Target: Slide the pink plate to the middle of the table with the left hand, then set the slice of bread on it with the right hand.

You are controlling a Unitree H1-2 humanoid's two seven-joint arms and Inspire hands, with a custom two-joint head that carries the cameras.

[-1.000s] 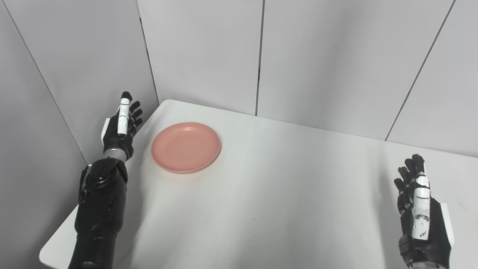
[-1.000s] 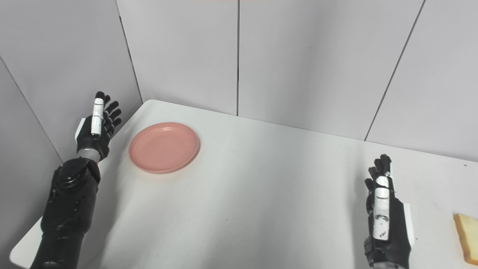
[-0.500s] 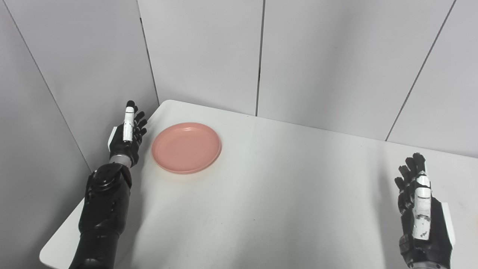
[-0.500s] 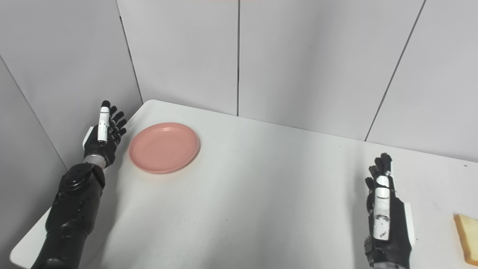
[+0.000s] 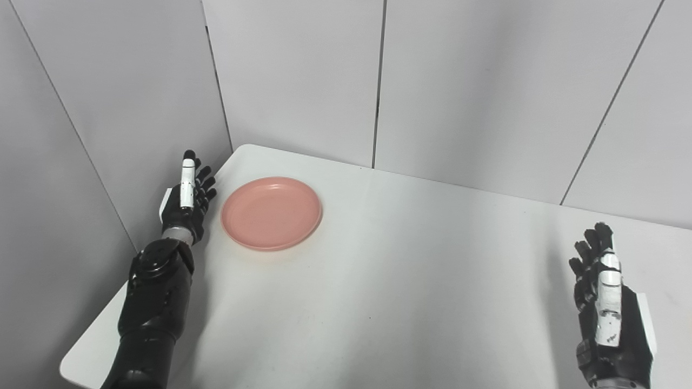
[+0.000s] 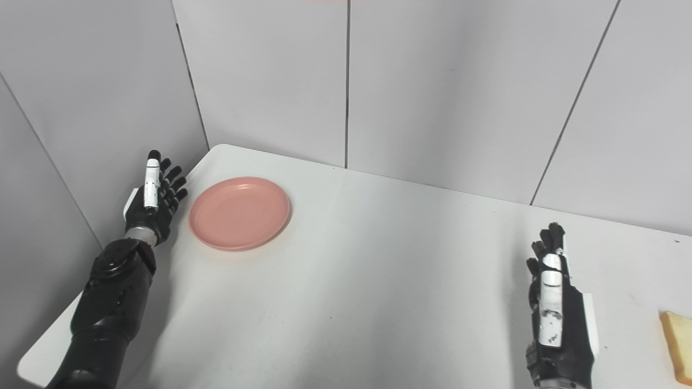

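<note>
1. A round, shallow pink plastic plate [image 5: 271, 213] lies flat on the white rectangular table [image 5: 389, 281], near the far left corner. Nothing lies in it; its inner surface shows bare all the way to the raised rim.
2. The left hand [image 5: 186, 197], black with a white strip along one finger, stands edge-up just beside the plate's left rim, at the table's left edge. Its fingers are spread and straight, holding nothing; whether it touches the rim cannot be told.
3. The right hand [image 6: 557, 319], black and white, is raised over the near right part of the table, fingers extended and apart, empty.
4. A pale yellow-brown slice of bread [image 6: 678, 346] lies on the table at the right edge of the right eye view, partly cut off, just right of the right hand and well apart from the plate.
</note>
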